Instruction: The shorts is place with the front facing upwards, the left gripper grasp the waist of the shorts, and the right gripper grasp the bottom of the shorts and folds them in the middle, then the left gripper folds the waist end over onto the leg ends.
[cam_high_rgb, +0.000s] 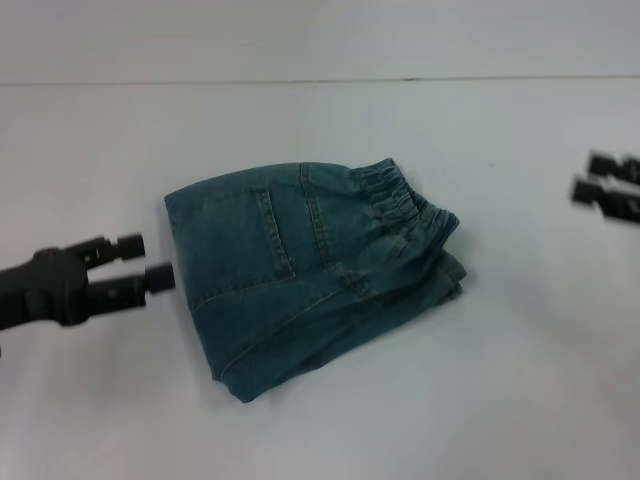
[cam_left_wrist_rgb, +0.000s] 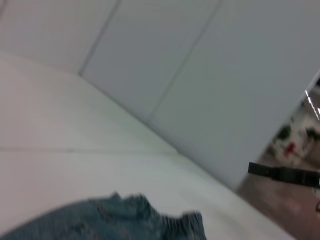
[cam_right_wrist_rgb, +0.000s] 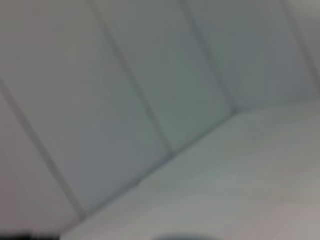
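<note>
The shorts (cam_high_rgb: 300, 270) lie folded into a compact bundle in the middle of the white table, blue-green denim with a patch pocket showing on top. The waist of the shorts (cam_high_rgb: 400, 200), a gathered elastic band, rests at the bundle's far right on top of the other layers. The leg ends are hidden under the fold. My left gripper (cam_high_rgb: 150, 262) hovers just left of the bundle, open and holding nothing. My right gripper (cam_high_rgb: 590, 187) sits at the far right edge of the head view, well away from the cloth, open and empty. The left wrist view shows a strip of the shorts (cam_left_wrist_rgb: 120, 220).
The white table (cam_high_rgb: 480, 380) spreads out on all sides of the bundle. A wall meets the table at the back. In the left wrist view a black bar (cam_left_wrist_rgb: 282, 174) shows far off beside the wall.
</note>
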